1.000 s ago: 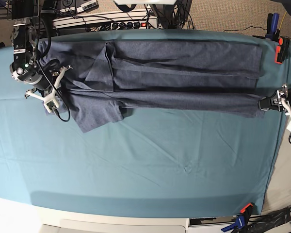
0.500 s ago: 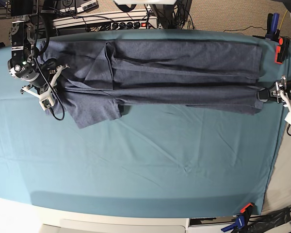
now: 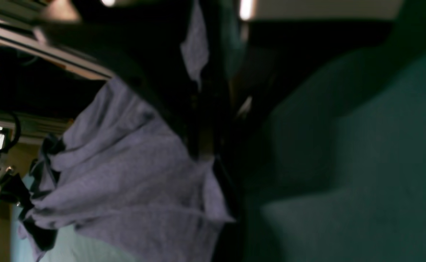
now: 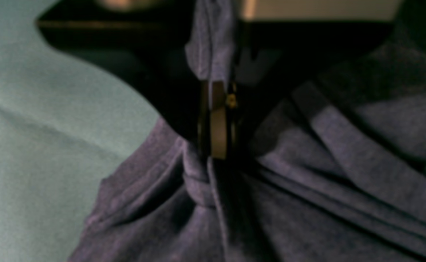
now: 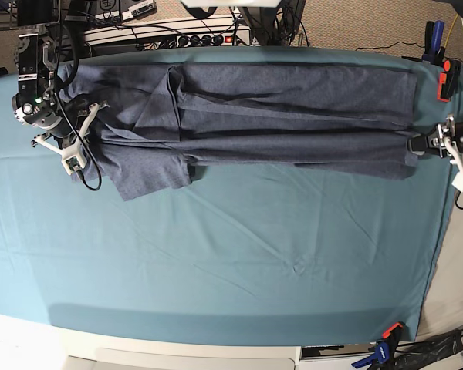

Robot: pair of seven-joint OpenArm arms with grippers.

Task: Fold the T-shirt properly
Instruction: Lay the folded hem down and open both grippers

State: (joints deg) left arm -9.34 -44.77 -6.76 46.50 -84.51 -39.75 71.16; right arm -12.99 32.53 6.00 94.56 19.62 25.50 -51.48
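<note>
Your right gripper point(image 5: 79, 132) is clamped on the shoulder end of the T-shirt point(image 5: 285, 116), cloth bunched between its pads in the wrist view; your left gripper point(image 5: 421, 144) pinches the hem corner at the opposite end. The one T-shirt lies stretched lengthwise along the far edge of the teal table cloth point(image 5: 239, 262), a long side already turned over, one sleeve point(image 5: 150, 173) spilling toward you. The lengthwise fold looks in hand. Next, judge both arms must carry their ends across together, level and taut. Count: one shirt, two grippers, both gripping
</note>
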